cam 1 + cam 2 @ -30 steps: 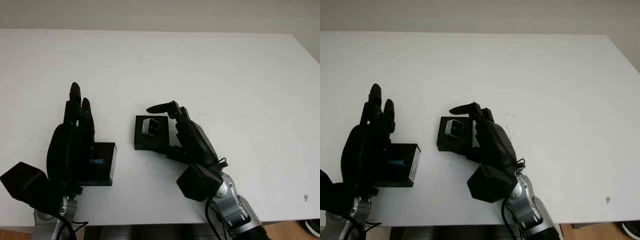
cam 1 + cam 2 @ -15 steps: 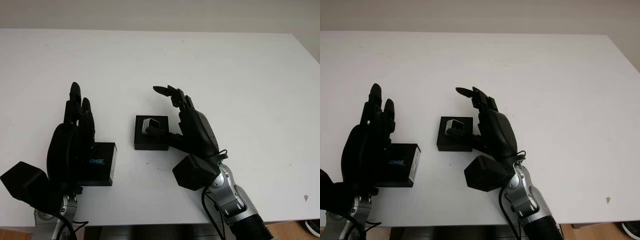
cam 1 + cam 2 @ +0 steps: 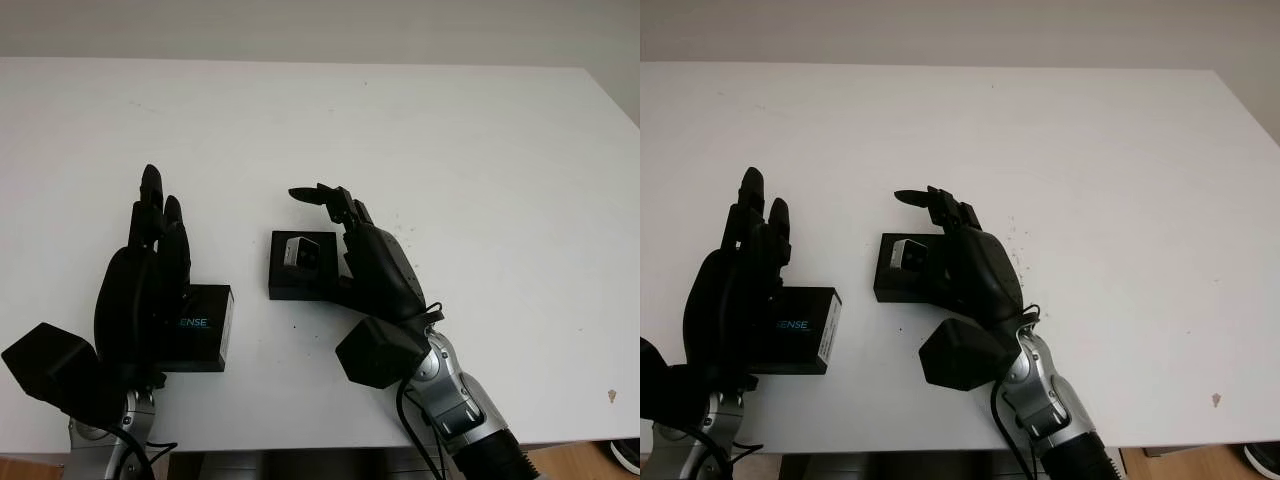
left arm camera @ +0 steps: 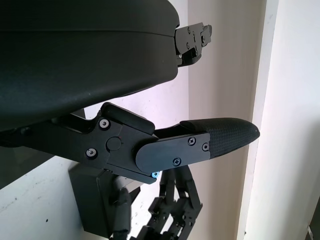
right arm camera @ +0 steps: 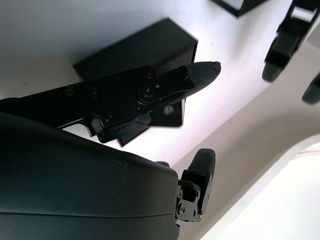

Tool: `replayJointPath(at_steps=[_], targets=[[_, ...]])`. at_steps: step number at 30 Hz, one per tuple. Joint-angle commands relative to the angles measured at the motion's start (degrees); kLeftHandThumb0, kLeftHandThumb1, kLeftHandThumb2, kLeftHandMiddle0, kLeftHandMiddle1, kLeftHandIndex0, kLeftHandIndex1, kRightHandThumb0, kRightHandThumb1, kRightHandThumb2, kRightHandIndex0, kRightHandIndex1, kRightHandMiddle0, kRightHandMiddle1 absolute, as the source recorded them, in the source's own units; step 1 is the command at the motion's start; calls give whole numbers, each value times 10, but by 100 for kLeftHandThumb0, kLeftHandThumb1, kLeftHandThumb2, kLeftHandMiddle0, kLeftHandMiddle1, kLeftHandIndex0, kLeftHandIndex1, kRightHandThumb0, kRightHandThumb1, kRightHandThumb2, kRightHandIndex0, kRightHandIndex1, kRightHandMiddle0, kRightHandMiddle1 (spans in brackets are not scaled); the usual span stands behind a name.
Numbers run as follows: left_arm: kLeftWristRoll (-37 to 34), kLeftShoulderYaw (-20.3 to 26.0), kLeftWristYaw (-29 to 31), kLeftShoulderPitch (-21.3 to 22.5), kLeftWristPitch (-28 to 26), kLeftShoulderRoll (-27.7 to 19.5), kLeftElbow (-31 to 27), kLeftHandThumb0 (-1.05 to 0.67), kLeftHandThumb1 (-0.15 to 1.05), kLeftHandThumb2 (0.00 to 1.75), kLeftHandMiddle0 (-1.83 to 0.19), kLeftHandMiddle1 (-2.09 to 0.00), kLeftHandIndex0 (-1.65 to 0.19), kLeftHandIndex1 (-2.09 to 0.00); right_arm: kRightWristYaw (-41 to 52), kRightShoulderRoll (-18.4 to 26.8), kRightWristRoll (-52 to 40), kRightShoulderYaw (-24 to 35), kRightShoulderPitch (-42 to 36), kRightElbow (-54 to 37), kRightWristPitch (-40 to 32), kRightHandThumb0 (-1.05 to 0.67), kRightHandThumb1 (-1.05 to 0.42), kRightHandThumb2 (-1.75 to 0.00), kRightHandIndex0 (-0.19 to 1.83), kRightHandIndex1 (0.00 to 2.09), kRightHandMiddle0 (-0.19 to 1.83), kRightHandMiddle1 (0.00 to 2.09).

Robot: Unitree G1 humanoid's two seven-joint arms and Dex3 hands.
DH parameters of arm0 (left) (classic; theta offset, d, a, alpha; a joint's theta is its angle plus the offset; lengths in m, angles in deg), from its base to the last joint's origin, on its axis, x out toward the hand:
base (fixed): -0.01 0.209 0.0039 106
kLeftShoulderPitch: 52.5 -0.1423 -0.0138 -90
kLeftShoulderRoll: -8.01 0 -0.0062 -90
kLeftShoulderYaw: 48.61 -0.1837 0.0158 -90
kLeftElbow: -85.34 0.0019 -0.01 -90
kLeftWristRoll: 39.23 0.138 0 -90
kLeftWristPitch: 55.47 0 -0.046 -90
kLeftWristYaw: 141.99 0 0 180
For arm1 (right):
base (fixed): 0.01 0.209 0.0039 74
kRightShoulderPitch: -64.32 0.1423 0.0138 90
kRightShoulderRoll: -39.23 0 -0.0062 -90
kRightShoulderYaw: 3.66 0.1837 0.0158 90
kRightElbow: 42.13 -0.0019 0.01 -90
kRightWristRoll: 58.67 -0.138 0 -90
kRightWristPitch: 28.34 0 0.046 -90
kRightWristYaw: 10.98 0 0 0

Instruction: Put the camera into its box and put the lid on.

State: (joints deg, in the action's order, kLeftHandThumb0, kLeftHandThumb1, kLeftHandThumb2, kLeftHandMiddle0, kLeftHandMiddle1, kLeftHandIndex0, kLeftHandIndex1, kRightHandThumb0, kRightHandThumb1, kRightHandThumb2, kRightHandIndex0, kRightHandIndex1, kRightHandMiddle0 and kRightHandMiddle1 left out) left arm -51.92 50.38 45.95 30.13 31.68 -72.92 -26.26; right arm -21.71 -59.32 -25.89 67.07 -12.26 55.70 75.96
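The right hand (image 3: 350,245), open and holding nothing, has swung back beside the box (image 3: 302,266) where the camera (image 3: 300,253) sits, leaving the lid (image 3: 197,327) under the left hand (image 3: 145,285).

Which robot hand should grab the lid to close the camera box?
Probably the left hand: open, it is right beside the black lid. The right hand, also open, sits at the box on the far side from the lid, with the camera already inside.

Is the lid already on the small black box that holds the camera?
No, the box is uncovered with the silver camera visible inside, and the lid lies apart under the left hand.
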Motion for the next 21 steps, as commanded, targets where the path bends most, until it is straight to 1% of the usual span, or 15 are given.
replayJointPath(at_steps=[1, 5, 12, 15, 21], targets=[[2, -3, 0, -1, 3, 1, 0, -77, 105, 61, 19, 0, 19, 0, -2, 1, 6, -3, -9, -7, 3, -59, -99, -5, -9, 63, -18, 114], [0, -2, 0, -4, 3, 3, 0, -78, 105, 61, 19, 0, 19, 0, -21, 3, 22, -6, -2, 16, 8, -58, -100, -6, -9, 66, -18, 115], [-2, -3, 4, -15, 5, 4, -3, -79, 105, 59, 19, 0, 19, 0, -73, 5, 45, -6, 23, 83, 13, -51, -102, -6, -10, 77, -17, 122], [2, -5, 3, -18, 5, 4, -2, -80, 105, 59, 19, 0, 19, 0, -86, 4, 47, -5, 29, 96, 11, -51, -104, -7, -11, 80, -14, 124], [6, -11, 3, -21, 10, 5, -1, -79, 105, 60, 19, 0, 19, 0, -102, 5, 49, -5, 36, 109, 10, -49, -105, -13, -11, 85, -11, 128]])
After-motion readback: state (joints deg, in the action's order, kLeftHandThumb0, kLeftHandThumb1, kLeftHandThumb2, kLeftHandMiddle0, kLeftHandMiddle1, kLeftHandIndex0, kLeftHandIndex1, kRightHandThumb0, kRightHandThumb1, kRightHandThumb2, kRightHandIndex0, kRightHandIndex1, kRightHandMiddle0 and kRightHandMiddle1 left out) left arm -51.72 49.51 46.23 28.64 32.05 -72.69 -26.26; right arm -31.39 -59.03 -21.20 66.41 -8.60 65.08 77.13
